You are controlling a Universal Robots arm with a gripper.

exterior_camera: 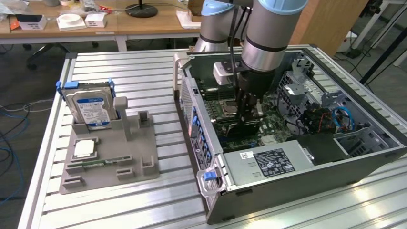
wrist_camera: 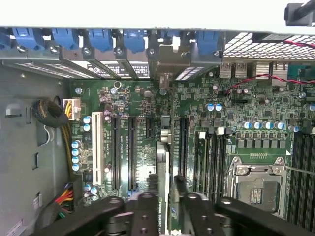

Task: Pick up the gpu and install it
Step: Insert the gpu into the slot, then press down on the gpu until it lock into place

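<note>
I have the arm reaching down into the open computer case, which lies on its side on the right of the exterior view. The gripper sits low over the green main board, and the card stands on edge below it, roughly in the middle of the case, near the power supply box.

From the wrist camera I see the card edge-on, running between the two black fingers, lined up with the long black slots. The jaws stand on either side of its top edge; whether they are closing on it or have just let go I cannot tell.

I judge this card light and stiff but delicate: a thin board with small parts on it, which would not take twisting or a hard squeeze. The flat faces near the top edge look like the safe place to hold, away from the contact edge and the metal end plate. The cooler side probably gives a better purchase than bare board.

On the left of the exterior view, well apart from the case, the grey holder tray keeps the hard drive upright.
</note>
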